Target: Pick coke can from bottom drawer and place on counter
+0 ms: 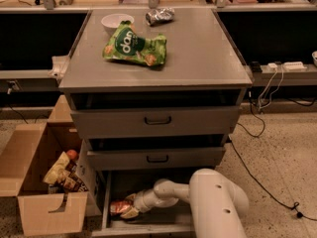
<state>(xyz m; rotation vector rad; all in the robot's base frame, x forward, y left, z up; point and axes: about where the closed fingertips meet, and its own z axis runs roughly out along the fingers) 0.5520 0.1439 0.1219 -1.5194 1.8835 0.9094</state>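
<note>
The coke can [118, 207] lies on its side at the left of the open bottom drawer [143, 229], red-orange with a silvery end. My gripper [130, 211] reaches into the drawer from the right and sits right against the can, its tip partly covering it. The white arm [213, 202] fills the drawer's right side and hides the floor there. The counter [198, 53] is the grey cabinet top above.
A green snack bag [134, 46], a white bowl [117, 21] and a silver foil packet [159, 16] lie on the counter's back left. Two upper drawers [157, 120] stick out slightly over the bottom one. An open cardboard box [29, 167] of snacks stands left; cables [257, 133] trail right.
</note>
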